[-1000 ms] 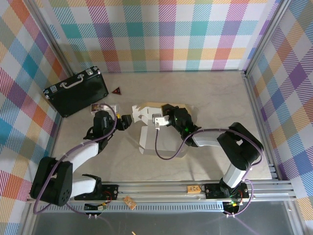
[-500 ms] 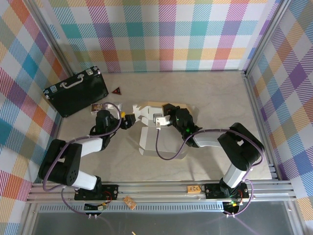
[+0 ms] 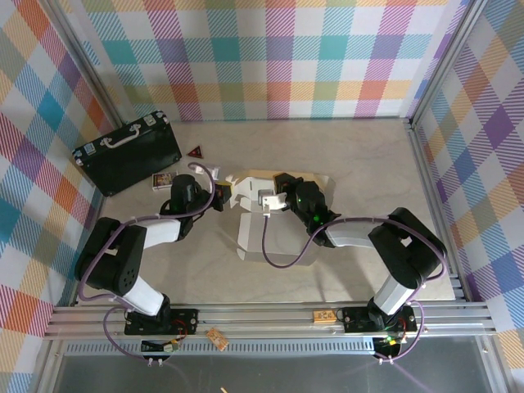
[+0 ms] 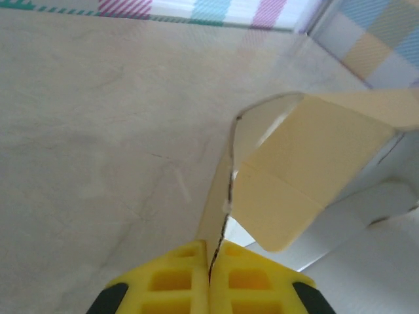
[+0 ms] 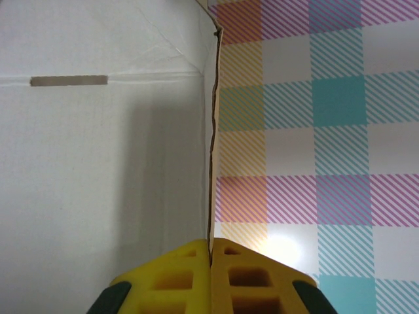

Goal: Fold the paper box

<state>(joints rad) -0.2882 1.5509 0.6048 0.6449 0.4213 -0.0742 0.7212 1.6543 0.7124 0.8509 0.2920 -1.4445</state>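
The paper box lies half folded in the middle of the table, white inside, tan outside. My left gripper is at its left end, shut on a tan flap that stands edge-on between the yellow fingers. My right gripper is shut on the upright edge of a white panel; that thin edge runs straight up from between its yellow fingers. The box's far side stands raised between the two grippers, and the near white panel lies flat on the table.
A black hard case with a silver handle lies at the back left. A small dark triangle and a small card lie near it. The metal rail runs along the near edge, with checkered walls around.
My left gripper has moved right and back from beside the box to its left end and closed on the tan flap. The box has shifted slightly right. The right gripper holds as before.
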